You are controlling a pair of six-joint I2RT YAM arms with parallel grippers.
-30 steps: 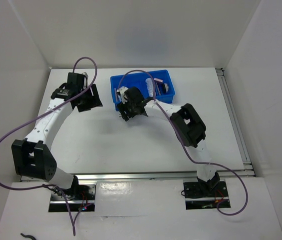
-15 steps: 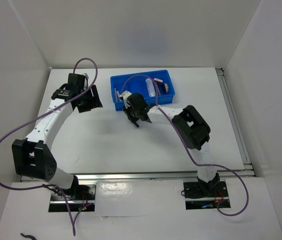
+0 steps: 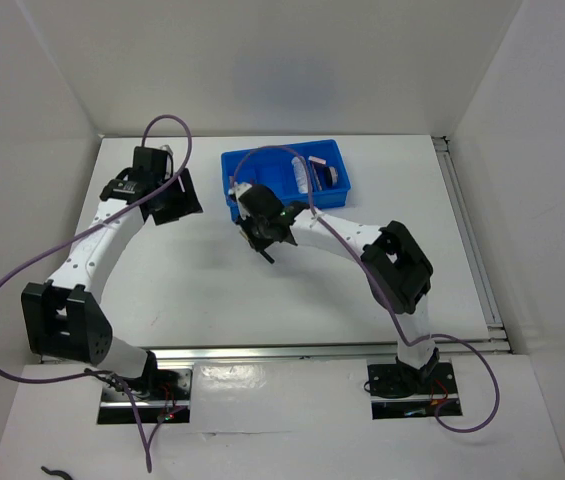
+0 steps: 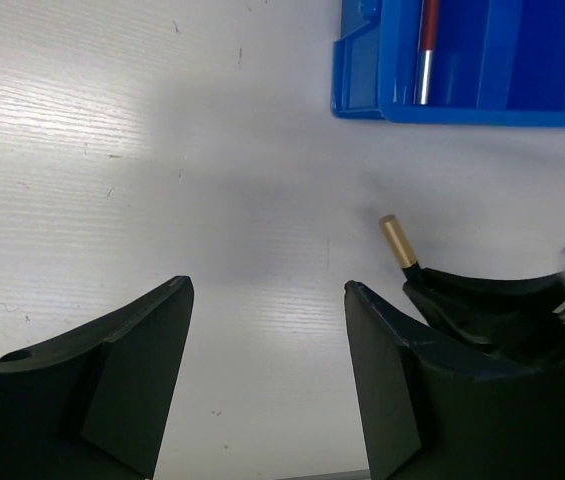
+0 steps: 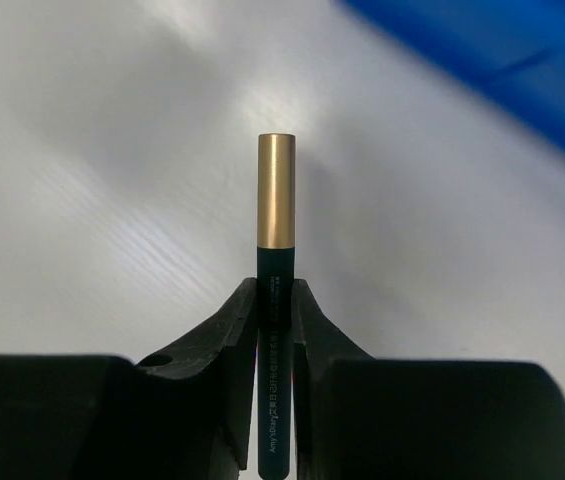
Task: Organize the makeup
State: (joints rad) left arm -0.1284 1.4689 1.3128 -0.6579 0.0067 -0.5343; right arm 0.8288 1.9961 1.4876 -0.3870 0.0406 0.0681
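White-walled booth [image 3: 262, 60], white table [image 3: 212, 270], left end effector [image 4: 267, 290] apart, right end effector [image 5: 274, 295] clamped on dark pencil [image 5: 276, 190]

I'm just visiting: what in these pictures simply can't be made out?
- Right wrist view: the lower end of the dark pencil, hidden inside the right end effector.
- Left wrist view: most of the blue tray, cut off by the top edge.
- Top view: the tray's contents, too small, partly behind the right arm.

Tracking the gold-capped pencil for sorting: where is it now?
Right wrist view: the gold-capped pencil is pinched in the right claw, just outside the near-left corner of the blue tray.
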